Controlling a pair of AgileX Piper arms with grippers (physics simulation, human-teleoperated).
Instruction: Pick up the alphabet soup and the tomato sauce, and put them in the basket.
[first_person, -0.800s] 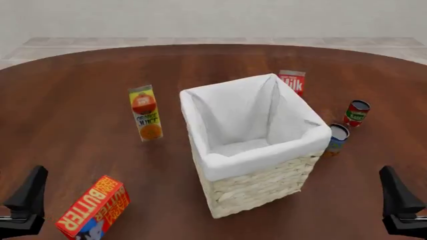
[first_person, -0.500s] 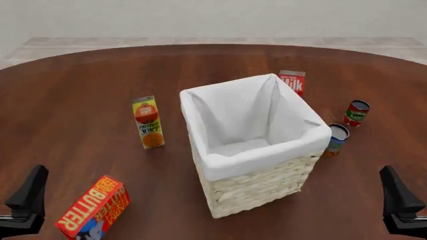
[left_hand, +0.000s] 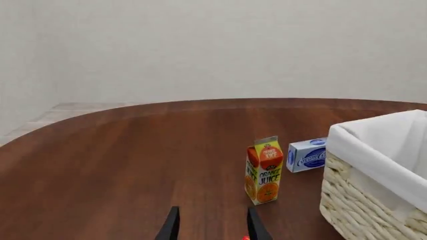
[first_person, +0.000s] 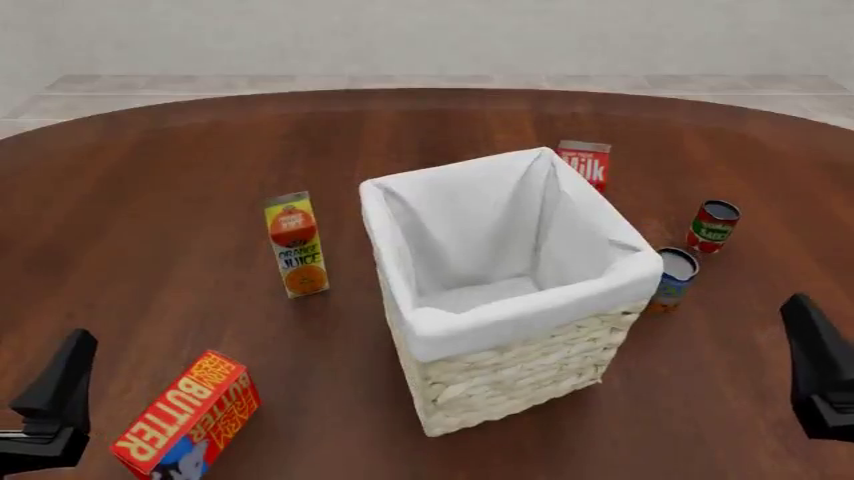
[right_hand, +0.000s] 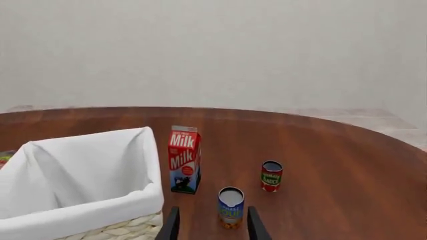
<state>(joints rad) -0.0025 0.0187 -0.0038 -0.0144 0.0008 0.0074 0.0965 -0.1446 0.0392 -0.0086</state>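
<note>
A round dark wooden table (first_person: 160, 200) fills the front view under a pale wall. The basket (first_person: 514, 375) stands near its middle. Just right of the basket stands the soup (first_person: 674, 277), and a little beyond it the sauce (first_person: 713, 226). Behind the basket a carton reads "Milk" (first_person: 585, 163); to the basket's left stands an "Orange Juice" carton (first_person: 296, 244), and nearer the camera a red "Butter" box (first_person: 187, 416). The left gripper (first_person: 51, 405) and right gripper (first_person: 821, 365) show only as dark shapes.

In the left wrist view the fingers (left_hand: 171, 226) stand apart, holding nothing. Beside the basket (left_hand: 360, 210) stands the juice carton (left_hand: 263, 170), with a blue "Cream" box (left_hand: 307, 155) behind it.

In the right wrist view the fingers (right_hand: 172, 225) are parted and empty. The soup (right_hand: 231, 206) stands just ahead of the fingers, apart from them, the sauce (right_hand: 271, 176) beyond it, and the milk (right_hand: 184, 159) by the basket (right_hand: 87, 217).
</note>
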